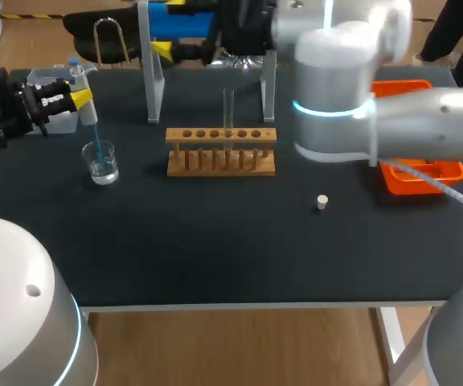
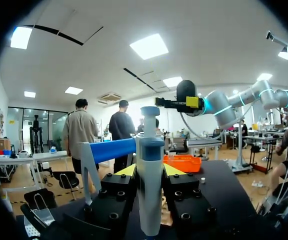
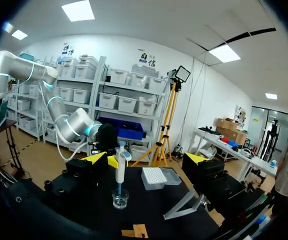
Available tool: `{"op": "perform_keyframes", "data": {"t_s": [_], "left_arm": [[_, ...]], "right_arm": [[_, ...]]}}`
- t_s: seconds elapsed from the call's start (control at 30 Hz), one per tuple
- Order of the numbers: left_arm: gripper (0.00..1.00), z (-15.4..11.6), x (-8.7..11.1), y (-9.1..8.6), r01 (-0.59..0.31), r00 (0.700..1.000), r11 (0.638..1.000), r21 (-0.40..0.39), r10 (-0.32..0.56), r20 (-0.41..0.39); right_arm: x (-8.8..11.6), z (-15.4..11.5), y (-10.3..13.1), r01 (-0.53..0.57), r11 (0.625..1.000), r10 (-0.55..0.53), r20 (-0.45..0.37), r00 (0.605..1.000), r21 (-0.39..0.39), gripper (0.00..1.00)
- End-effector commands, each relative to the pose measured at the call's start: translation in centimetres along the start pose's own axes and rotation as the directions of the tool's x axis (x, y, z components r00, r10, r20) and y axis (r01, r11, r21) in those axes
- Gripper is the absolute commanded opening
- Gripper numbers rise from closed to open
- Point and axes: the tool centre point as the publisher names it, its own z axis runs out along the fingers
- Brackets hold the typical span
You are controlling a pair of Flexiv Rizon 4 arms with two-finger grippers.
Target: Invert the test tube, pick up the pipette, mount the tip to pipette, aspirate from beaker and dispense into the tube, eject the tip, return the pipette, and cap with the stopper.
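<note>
**Q:** How do your grippers stand above the counter [image 1: 215, 257]?
**A:** Right gripper [image 3: 146, 158]: jaws released, holding nothing. Left gripper [image 1: 83, 96]: jaws clenched on the pipette [image 2: 150, 180].
**Q:** And the items, by size?
**A:** Rack [image 1: 221, 153] mid-counter; beaker [image 1: 101, 163] to its left, pipette tip dipped inside; test tube [image 1: 228, 108] upright in the rack; stopper [image 1: 321, 202] lying alone, right of the rack.

Black table [image 1: 215, 249]. Wooden rack [image 1: 221, 153] mid-table, upright. Blue and grey stand [image 1: 153, 80] just behind it on the far side. Orange tray [image 1: 453, 170] right. White gridded box [image 3: 154, 176] far left.
</note>
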Motion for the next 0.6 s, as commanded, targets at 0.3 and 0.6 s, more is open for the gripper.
{"op": "perform_keyframes", "data": {"t_s": [0.3, 0.6], "left_arm": [[0.0, -0.1, -0.1, 0.0, 0.0, 1.0, 1.0, 0.001, 0.0, -0.004], [0.0, -0.1, -0.1, 0.0, 0.0, 1.0, 1.0, 0.001, 0.0, -0.004]], "right_arm": [[-2.4, -13.9, -3.2, -0.001, 0.998, 0.003, -0.031, 1.0, 0.066, 1.0], [-3.0, -15.2, -5.6, 0.02, 0.997, -0.014, -0.076, 0.997, 0.078, 1.0]]}}
